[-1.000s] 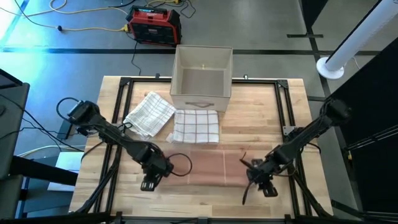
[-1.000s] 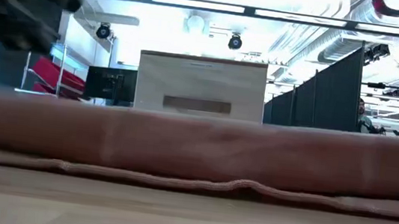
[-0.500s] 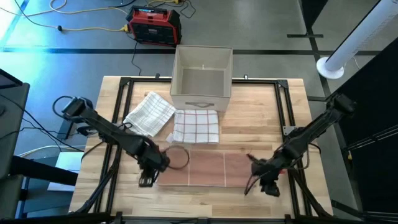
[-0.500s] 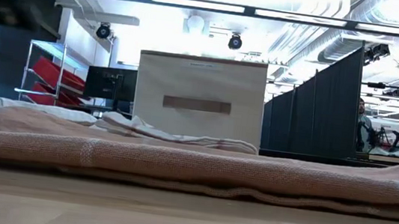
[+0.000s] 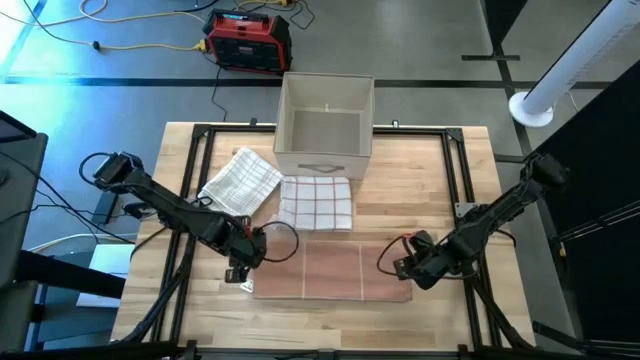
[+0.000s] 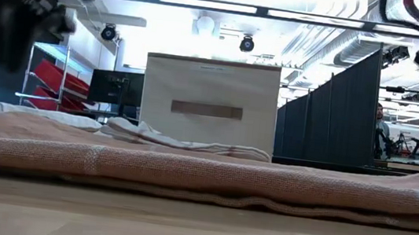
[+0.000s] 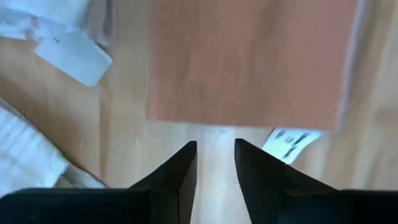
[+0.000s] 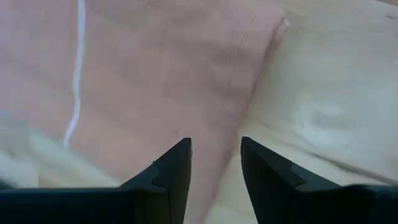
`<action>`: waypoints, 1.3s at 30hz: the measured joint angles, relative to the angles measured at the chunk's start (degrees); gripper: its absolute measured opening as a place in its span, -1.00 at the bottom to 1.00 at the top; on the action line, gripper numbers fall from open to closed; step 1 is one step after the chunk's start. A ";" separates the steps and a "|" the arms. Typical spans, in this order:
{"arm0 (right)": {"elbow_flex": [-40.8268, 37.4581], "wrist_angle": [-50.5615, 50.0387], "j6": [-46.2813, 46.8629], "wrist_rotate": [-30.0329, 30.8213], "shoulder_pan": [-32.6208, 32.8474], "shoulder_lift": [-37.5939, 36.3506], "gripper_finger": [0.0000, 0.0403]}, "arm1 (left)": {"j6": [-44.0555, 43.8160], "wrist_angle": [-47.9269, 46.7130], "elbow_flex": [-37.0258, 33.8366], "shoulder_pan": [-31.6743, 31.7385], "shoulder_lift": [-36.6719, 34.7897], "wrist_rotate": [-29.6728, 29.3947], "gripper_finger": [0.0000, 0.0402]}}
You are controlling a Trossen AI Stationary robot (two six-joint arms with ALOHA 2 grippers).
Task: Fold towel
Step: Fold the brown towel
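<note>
The light wooden table [image 5: 420, 160] carries a beige fabric storage box [image 5: 325, 125] at its far middle. In front of it lies the salmon-pink folded towel [image 5: 332, 271], flat near the table's front edge. A white towel with a red grid pattern [image 5: 315, 203] sits between box and pink towel, beside a crumpled white checked cloth [image 5: 240, 182]. The left gripper [image 5: 237, 272] hangs just off the pink towel's left edge, fingers [image 7: 180, 171] narrowly parted and empty; the right gripper [image 5: 403, 267] is at its right edge, likewise slightly apart, holding nothing.

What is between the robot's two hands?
The pink towel lies flat between the left gripper and the right gripper, as the high view shows.
</note>
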 joint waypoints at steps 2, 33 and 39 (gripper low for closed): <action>0.00 0.81 1.36 1.35 -0.31 2.16 -0.39 | 1.15 1.41 -3.00 -0.31 -0.04 2.34 -0.51; 3.21 -3.09 -0.19 3.37 -1.59 8.26 -0.93 | -12.06 26.99 -21.47 -1.80 -0.12 4.98 -0.54; 16.40 -10.61 0.70 8.30 -2.67 8.33 -0.93 | -7.93 33.44 -21.72 -1.88 1.43 1.83 -0.55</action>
